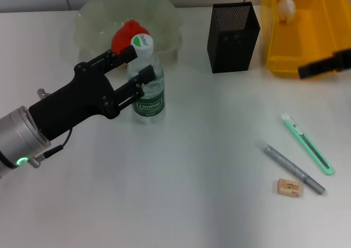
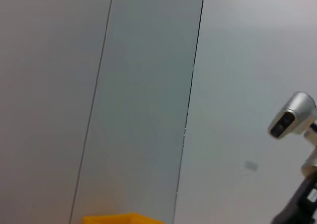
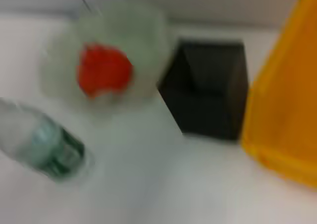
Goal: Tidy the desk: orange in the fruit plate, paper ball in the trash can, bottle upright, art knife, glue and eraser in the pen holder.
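The bottle [image 1: 147, 80] is seen standing upright on the white table [image 1: 181, 204], white cap on top, green label facing forward, just in front of the translucent fruit plate [image 1: 164, 17]. It is partly hidden by the left gripper [image 1: 137, 66], whose two black fingers [image 1: 112, 58] are in front of the bottle's upper half; the claw is parted about as wide as the bottle, and whether the fingers touch it cannot be told. The orange [image 1: 129, 35] is found already lying in the fruit plate, partly hidden behind the bottle's cap. To the right of the plate the black mesh pen holder [image 1: 233, 37] is seen upright, and nothing can be made out inside it. Further right, the yellow trash can [image 1: 285, 45] is seen with the paper ball [image 1: 286, 8] resting in it. The right gripper [image 1: 323, 65] is glimpsed at the right edge, over the trash can's front wall, and how far its claw is open cannot be told. Well apart from all this, on the near right of the table, three items are left lying flat: the green art knife [image 1: 307, 144], the grey glue [image 1: 294, 169] stick just beside it, and the eraser [image 1: 289, 187] close against the glue's lower end.
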Robot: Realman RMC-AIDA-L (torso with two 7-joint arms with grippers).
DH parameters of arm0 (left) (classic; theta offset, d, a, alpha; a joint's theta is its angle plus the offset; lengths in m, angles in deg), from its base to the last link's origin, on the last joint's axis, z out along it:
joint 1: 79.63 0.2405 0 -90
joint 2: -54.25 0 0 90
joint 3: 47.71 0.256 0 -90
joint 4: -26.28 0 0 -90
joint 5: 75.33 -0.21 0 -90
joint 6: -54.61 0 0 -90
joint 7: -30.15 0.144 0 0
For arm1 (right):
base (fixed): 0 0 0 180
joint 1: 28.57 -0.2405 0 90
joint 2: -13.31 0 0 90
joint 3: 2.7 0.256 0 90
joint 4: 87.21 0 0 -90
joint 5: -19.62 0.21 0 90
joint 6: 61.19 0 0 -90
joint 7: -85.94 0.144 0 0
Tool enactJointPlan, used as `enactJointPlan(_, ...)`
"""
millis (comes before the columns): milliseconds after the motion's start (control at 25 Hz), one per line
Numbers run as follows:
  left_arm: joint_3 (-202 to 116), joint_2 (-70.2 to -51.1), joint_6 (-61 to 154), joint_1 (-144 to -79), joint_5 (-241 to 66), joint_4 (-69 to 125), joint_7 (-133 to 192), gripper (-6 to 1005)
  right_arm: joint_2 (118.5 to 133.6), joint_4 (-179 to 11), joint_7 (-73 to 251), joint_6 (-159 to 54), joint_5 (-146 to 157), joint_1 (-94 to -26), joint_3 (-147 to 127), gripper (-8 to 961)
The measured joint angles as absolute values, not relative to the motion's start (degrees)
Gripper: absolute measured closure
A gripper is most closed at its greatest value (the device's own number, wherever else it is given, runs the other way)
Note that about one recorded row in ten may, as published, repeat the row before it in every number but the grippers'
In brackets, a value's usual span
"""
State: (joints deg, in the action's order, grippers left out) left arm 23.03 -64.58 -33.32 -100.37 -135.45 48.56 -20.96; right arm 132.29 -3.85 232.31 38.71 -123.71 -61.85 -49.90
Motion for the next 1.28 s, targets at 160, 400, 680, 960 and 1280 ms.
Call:
enactJointPlan(160,22.7,-64.58,-33.0,-100.4,-135.4,48.0,-20.3,408,132.37,-2.4,237.9,43.4,-133.5,-64.4,-55.8,253)
enactJointPlan(400,22.4,-64.58,-32.8,-100.5,-135.3,47.9,-20.2,409,132.52,-10.6,239.4,38.7,-138.7,-65.6,-63.2,253)
enactJointPlan(680,22.2,-64.58,-32.5,-100.9,-135.0,47.8,-20.2,408,132.65,-18.9,239.5,31.2,-141.4,-67.6,-68.7,281)
enactJointPlan(960,22.2,-64.45,-32.4,-101.5,-134.7,47.8,-20.2,408,132.65,-27.1,239.1,26.2,-141.5,-71.4,-70.2,454)
enactJointPlan(1280,21.7,-64.40,-32.4,-101.5,-134.6,47.8,-20.2,408,132.68,-30.0,239.6,23.8,-141.7,-72.4,-73.3,452)
